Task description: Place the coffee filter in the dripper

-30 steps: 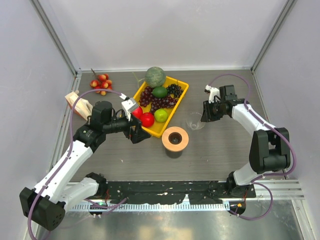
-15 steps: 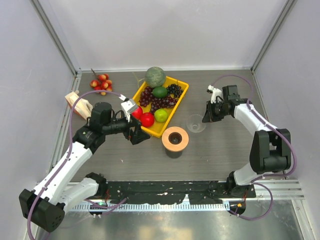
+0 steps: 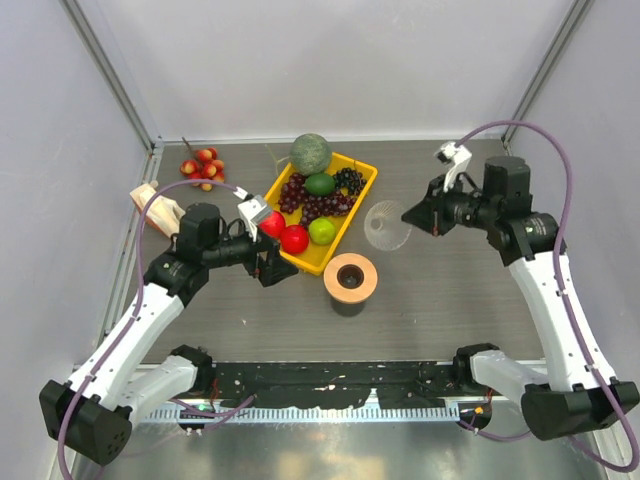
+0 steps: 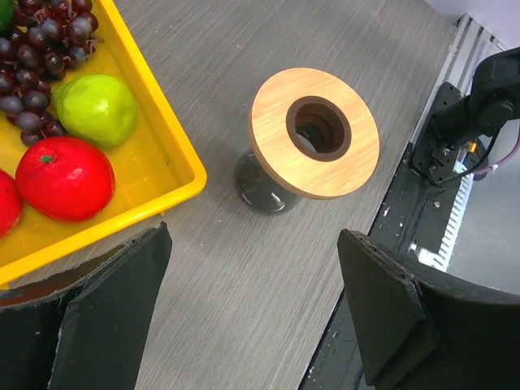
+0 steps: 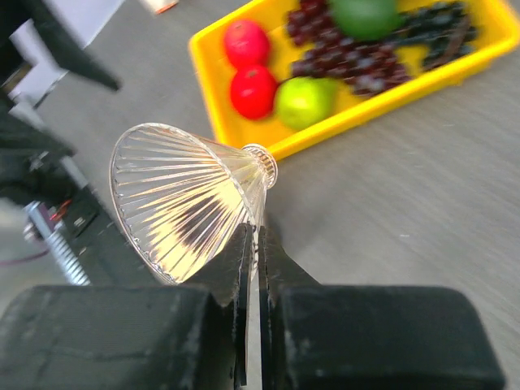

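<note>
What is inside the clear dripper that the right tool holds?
Nothing shows inside the dripper: through its clear ribbed wall no white paper is seen. The right tool covers a small part of its wall.

clear ribbed cone dripper (image 5: 187, 203), in right gripper (image 5: 251, 237): transparent, glossy, fluted; glass or plastic unclear
right gripper fingers (image 5: 374, 341): black, matt, grainy
tan wooden ring (image 4: 345, 171), ahead of left gripper (image 4: 252, 244): matt, fine grain
dark smoky cup (image 4: 260, 188) under ring: glossy glass
yellow tray (image 4: 175, 175): smooth plastic, slight sheen
table (image 4: 244, 309): grey, matt, wood-grain
</note>
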Controlling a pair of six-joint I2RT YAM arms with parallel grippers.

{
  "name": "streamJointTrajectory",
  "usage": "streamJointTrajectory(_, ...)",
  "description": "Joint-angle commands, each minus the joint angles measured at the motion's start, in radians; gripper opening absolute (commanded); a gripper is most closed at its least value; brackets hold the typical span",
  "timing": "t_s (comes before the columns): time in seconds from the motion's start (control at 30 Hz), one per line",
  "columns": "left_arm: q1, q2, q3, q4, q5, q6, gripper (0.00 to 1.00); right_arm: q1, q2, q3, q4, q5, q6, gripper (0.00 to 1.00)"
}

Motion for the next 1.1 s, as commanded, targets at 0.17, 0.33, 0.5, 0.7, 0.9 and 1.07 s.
streamJointTrajectory(0.17, 0.024, -0.027, 0.011, 0.067, 0.005, -0.029, 0.94, 0.215, -0.021, -0.063, -0.078, 0.006, 0.085, 0.05)
streamJointTrajectory(0.33, 0.027, -0.024, -0.003, 0.079, 0.011, -0.031, 0.94, 0.286, 0.016, -0.081, -0.125, 0.035, 0.056, 0.06)
streamJointTrajectory(0.5, 0.030, -0.024, -0.011, 0.086, 0.017, -0.034, 0.94, 0.341, 0.063, -0.051, -0.171, 0.069, 0.018, 0.05)
streamJointTrajectory(0.7, 0.029, -0.029, -0.020, 0.092, 0.028, -0.035, 0.94, 0.355, 0.097, -0.035, -0.182, 0.089, 0.011, 0.05)
streamJointTrajectory(0.9, 0.029, -0.021, -0.020, 0.099, 0.040, -0.043, 0.94, 0.358, 0.125, -0.003, -0.174, 0.084, 0.021, 0.05)
streamJointTrajectory(1.07, 0.029, -0.018, -0.025, 0.102, 0.043, -0.043, 0.94, 0.358, 0.137, 0.018, -0.162, 0.076, 0.025, 0.05)
